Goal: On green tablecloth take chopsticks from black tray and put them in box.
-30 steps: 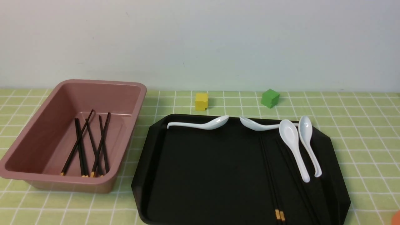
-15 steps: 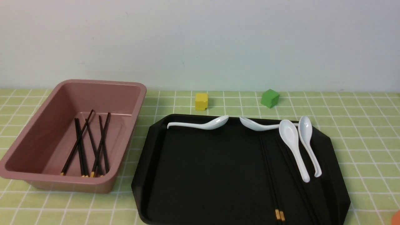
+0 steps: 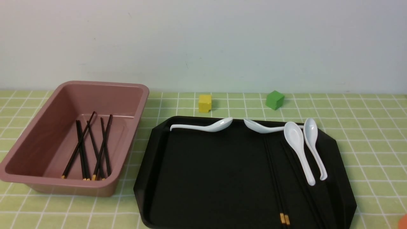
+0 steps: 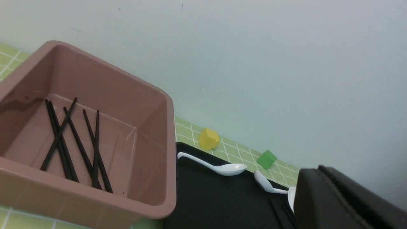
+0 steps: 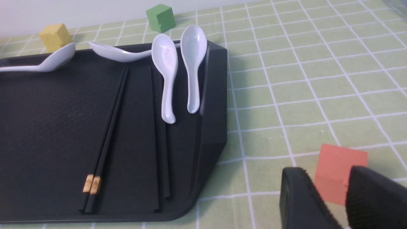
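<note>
While dusty-pink deep plastic box (image 3: 74, 136) at frame left holds several thin black chopsticks (image 3: 90, 148), two more pairs (image 3: 279, 178) lie on glossy black tray (image 3: 206, 171), lower right, beside white ceramic spoons (image 3: 299, 149). Long axes run near-to-far, gold bands nearest. Likely light, stiff, slippery; pinch mid-shaft. Left gripper (image 4: 343, 200) closed, empty. Right gripper (image 5: 345, 197) jaws slightly apart, empty, near orange block (image 5: 340, 168).
</note>
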Robot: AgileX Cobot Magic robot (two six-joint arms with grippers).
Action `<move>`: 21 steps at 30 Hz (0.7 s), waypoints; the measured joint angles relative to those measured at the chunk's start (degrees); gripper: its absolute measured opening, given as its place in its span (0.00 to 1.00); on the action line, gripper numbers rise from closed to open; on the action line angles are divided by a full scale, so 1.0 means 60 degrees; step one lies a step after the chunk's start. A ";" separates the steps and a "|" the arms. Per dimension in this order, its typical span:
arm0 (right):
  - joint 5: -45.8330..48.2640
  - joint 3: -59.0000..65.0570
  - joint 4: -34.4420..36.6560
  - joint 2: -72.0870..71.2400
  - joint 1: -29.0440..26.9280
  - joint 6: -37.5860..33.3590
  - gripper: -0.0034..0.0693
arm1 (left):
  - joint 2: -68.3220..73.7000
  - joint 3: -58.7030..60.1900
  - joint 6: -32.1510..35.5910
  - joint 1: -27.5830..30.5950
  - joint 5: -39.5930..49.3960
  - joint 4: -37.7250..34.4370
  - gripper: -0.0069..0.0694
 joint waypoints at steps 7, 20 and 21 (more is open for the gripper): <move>0.0000 0.0000 0.0000 0.0000 0.0000 0.0000 0.38 | -0.0319 0.1411 0.0017 0.0000 -0.0814 0.1881 0.08; 0.0000 0.0000 0.0000 0.0000 0.0000 0.0000 0.38 | -0.0617 0.3175 0.0035 0.0000 -0.0186 0.3386 0.09; 0.0000 0.0000 0.0000 0.0000 0.0000 0.0000 0.38 | -0.0617 0.3185 0.0035 0.0000 -0.0045 0.3410 0.09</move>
